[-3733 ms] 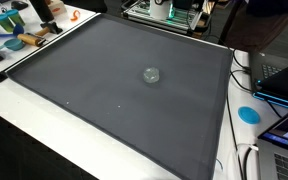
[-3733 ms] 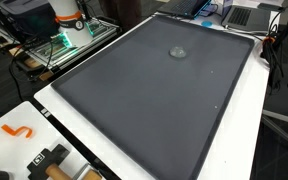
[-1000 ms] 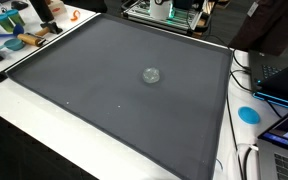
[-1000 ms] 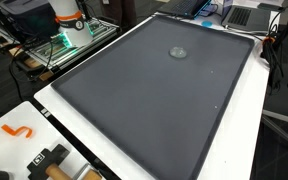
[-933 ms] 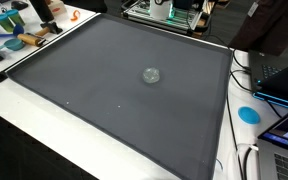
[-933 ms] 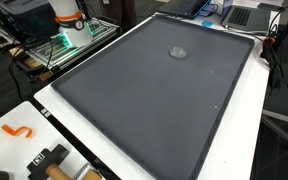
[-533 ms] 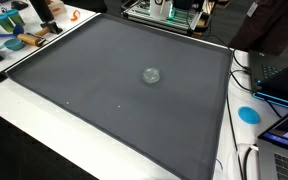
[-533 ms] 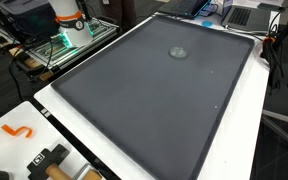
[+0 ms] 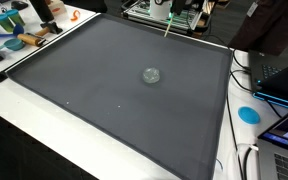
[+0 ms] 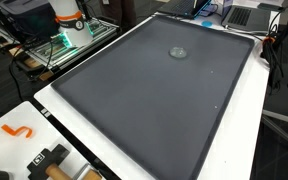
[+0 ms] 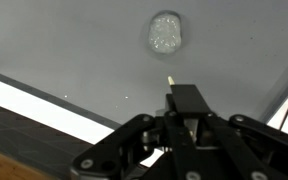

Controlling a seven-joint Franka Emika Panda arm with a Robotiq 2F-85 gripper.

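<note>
Comparing the exterior views with those taken half a second before, nearly everything is found unmoved. At the left the orange hook (image 9: 72,14) is seen lying on the white tabletop (image 9: 44,120), and the dark mat (image 9: 84,80) is spread across the middle. The small clear round piece (image 9: 151,74) is left where it was, alone on the mat and somewhat toward the edge that is far in that view. The one change is found a little to the right of that piece, at the far edge of the mat. There a thin pale rod (image 9: 167,25) has now come into an exterior view, slanting downward, where nothing was seen before. Farther right, the blue disc (image 9: 248,114) on the tabletop is unchanged. In the wrist view the hand (image 11: 187,118) is shown closed on a thin pale stick (image 11: 170,77). Its tip is pointed toward the piece (image 11: 165,32), which lies ahead of it, apart and untouched. The rod is judged to be that same stick, so the hand is taken to have been brought over the far side of the mat, with the piece not yet reached.
</note>
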